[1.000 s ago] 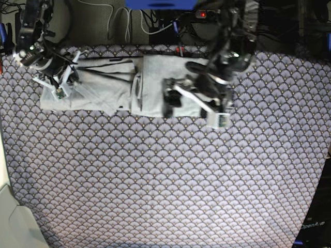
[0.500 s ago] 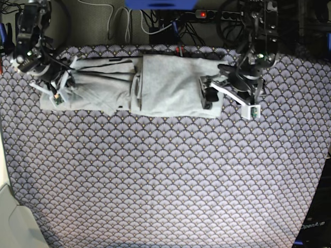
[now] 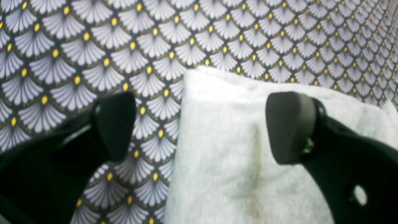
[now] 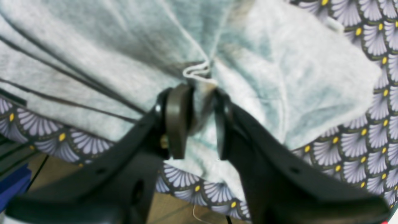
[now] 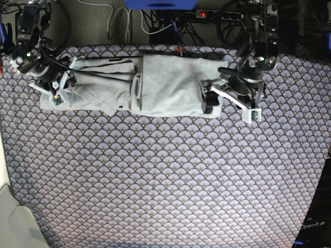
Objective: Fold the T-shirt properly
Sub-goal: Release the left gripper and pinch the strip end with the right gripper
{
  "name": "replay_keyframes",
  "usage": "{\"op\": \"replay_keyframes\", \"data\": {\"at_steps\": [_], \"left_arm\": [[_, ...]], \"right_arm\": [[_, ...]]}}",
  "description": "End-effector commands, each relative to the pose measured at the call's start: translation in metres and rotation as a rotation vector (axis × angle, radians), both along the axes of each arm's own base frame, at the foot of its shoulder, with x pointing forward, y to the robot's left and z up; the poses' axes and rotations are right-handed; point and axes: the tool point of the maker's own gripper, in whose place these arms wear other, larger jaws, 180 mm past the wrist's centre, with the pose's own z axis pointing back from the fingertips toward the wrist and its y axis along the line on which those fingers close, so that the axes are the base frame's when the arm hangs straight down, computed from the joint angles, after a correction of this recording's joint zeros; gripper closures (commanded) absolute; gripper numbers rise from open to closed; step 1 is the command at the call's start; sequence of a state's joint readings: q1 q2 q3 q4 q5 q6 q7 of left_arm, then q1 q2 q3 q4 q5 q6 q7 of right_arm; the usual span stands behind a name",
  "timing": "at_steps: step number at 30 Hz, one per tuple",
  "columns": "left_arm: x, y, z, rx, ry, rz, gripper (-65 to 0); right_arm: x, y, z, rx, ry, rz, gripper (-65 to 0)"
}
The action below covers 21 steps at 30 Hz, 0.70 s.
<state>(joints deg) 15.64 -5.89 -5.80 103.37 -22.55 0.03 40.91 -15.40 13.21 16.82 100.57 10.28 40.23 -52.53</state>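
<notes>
The left gripper (image 5: 213,101) had been drawn back from mid-shirt to the T-shirt (image 5: 165,85) edge, jaws wide apart and empty. The right gripper's (image 4: 199,121) jaws, slightly parted, were seen loosening on a bunched fold, suggesting a fold just laid.

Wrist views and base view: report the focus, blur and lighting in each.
Left wrist view: the open left gripper fingers are soft and dark; the T-shirt looks washed out, while the tablecloth pattern is sharper. Right wrist view: the right gripper is blurred and the shirt folds are fairly sharp. Base view: evenly lit and sharp at centre, darkening towards the top edge.
</notes>
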Motion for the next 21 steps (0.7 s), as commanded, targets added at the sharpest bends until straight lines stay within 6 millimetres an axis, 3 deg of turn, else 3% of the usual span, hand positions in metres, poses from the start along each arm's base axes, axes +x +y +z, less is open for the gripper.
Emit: {"op": "replay_keyframes", "data": {"at_steps": [1,13,21], "left_arm": [[0.006,0.001,0.01,-0.002,-0.04,0.0,-65.0],[0.02,0.002,0.02,0.0,-0.073,0.0,-65.0],[0.021,0.004,0.007,0.0,-0.041,0.007,-65.0]], "right_arm": [[0.016,-0.003,0.017,-0.01,-0.067,0.002,-17.3],[0.029,-0.02,0.031,-0.053,-0.103,-0.007,-17.0],[0.035,-0.06,0.049,-0.09,-0.155,-0.117,-17.6]]}}
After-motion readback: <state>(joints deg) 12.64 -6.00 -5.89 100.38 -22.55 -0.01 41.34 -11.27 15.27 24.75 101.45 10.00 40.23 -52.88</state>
